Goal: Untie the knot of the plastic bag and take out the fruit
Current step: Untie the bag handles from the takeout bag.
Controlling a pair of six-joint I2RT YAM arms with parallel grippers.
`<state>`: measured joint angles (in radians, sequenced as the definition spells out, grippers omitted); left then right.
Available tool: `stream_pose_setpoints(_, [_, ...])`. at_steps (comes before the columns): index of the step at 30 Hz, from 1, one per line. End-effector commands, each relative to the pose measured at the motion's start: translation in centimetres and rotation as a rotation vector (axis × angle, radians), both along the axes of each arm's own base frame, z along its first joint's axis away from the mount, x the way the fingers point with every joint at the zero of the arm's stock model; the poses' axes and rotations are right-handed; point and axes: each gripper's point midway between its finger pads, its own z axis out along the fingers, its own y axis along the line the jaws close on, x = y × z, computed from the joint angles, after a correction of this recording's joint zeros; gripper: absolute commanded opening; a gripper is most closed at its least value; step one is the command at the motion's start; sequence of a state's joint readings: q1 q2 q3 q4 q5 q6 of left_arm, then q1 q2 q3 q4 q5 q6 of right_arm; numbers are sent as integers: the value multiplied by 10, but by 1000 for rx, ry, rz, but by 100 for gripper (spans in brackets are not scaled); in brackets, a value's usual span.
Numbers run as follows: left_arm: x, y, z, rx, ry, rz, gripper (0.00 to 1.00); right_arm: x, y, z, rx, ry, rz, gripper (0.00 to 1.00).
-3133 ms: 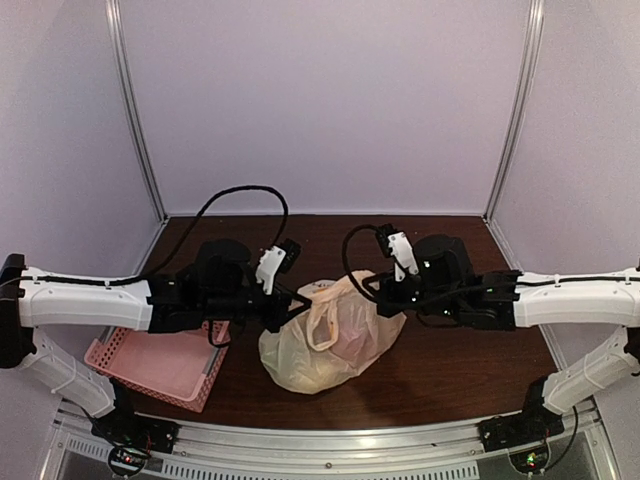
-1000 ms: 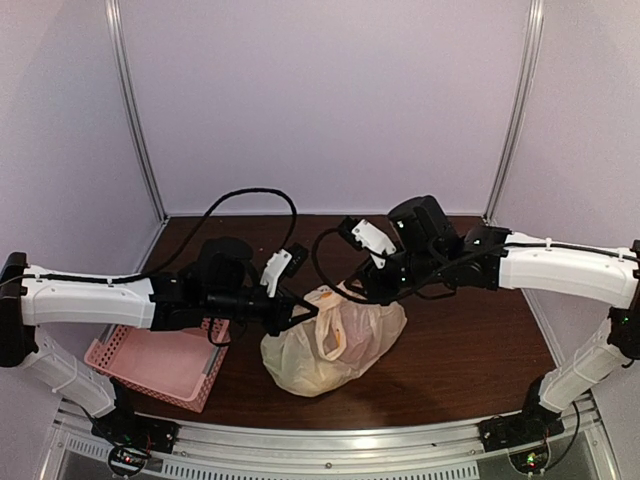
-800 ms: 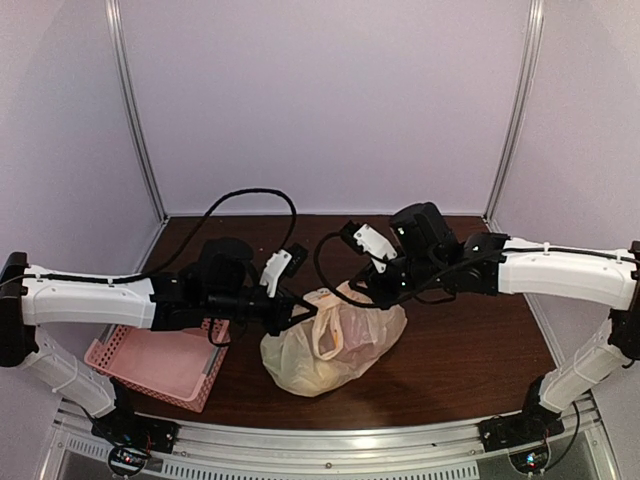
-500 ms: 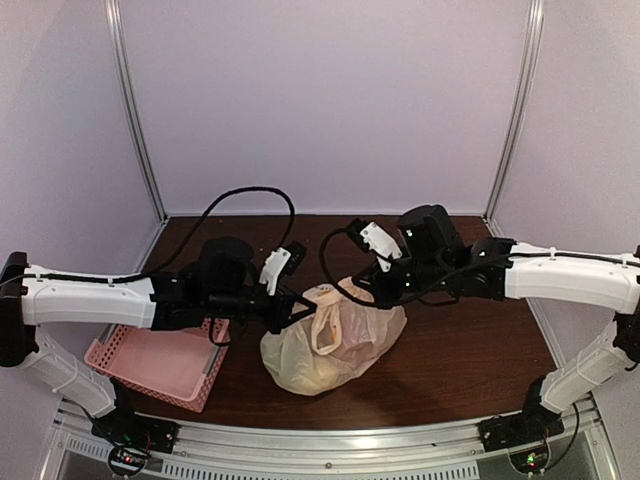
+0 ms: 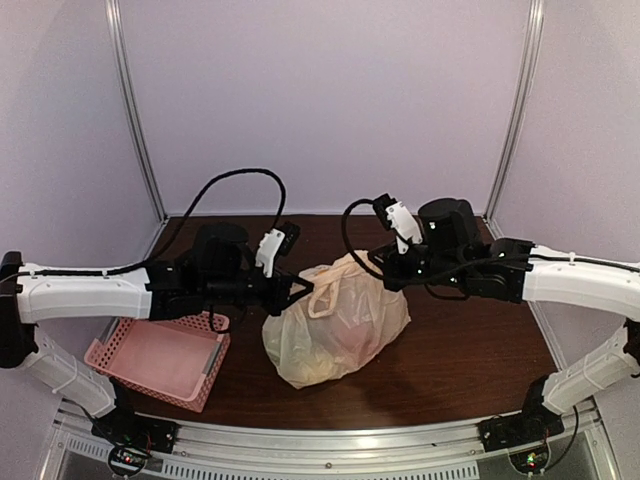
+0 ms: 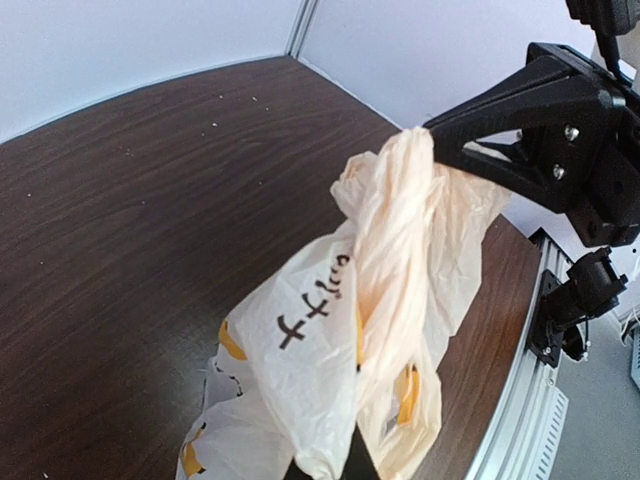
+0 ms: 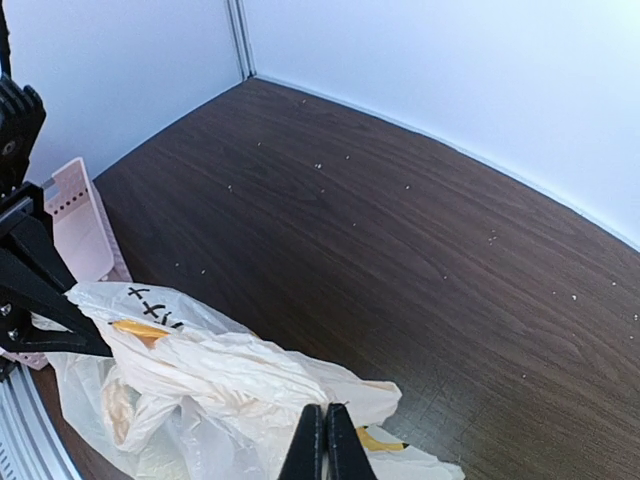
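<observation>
Right claw (image 7: 321, 425) is clamped shut on a fold at the upper edge of the bag (image 7: 220, 385); a second earlier it stood half open over that edge. Opposite it, the left claw (image 6: 335, 462) is closed on the plastic at the other side, as it was a second ago.

With both holds set, the arms have risen. In the top view the bag now stands taller than before. Its neck is drawn into a taut, twisted band (image 6: 395, 215) strung between the two claws. Its belly appears to rest on the table (image 5: 460, 350), near the pink basket (image 5: 150, 360) at the left.

The fruit shows only faintly through the crinkled plastic, and none lies on the table. The knot cannot be picked out within the band, and nothing shows it loosened.

The fresh grip looks like the turn from reaching to pulling. The untying seems begun but not achieved, and emptying the bag is still to come. A straight pull between the claws could cinch the knot tighter or tear the thin film. Working the tied handles apart looks the safer course.
</observation>
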<state>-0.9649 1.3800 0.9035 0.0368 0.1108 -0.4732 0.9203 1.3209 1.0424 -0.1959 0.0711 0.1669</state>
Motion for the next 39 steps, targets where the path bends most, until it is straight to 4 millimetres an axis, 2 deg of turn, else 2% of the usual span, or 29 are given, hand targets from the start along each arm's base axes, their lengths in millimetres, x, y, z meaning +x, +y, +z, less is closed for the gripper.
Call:
stream_pose_setpoints(1, [12, 12, 17, -35, -55, 52, 0, 15, -30, 21, 73, -57, -153, 0])
stream_pose_setpoints(5, [9, 22, 0, -42, -19, 68, 0, 14, -32, 6, 104, -28, -158, 0])
stream_pose_setpoints(10, [0, 25, -20, -27, 22, 46, 0, 6, -24, -19, 143, 47, -125, 0])
stream_pose_setpoints(13, [-2, 28, -26, -8, 27, 43, 0, 1, -22, -22, 168, 63, -106, 0])
stream_pose_setpoints(16, [-2, 28, -23, 7, 12, 32, 1, -1, -21, -15, 192, 57, -90, 0])
stream_pose_setpoints(19, [-2, 28, -8, 4, -25, 21, 17, -5, -18, -9, 210, 57, -64, 0])
stream_pose_setpoints(24, [-3, 30, 25, 5, -141, 13, 58, -5, -13, -4, 245, 55, -48, 0])
stream_pose_setpoints(27, [-5, 29, 47, 10, -226, 7, 66, -5, -12, -2, 254, 53, -49, 0])
stream_pose_setpoints(31, [-10, 18, 65, 28, -274, -34, 65, -4, -11, 0, 265, 51, -49, 0])
stream_pose_setpoints(34, [-13, 4, 70, 31, -278, -62, 55, -4, -10, 0, 269, 55, -50, 0])
stream_pose_setpoints(39, [-12, -20, 53, 66, -250, -91, 42, -3, -10, -3, 268, 63, -54, 0])
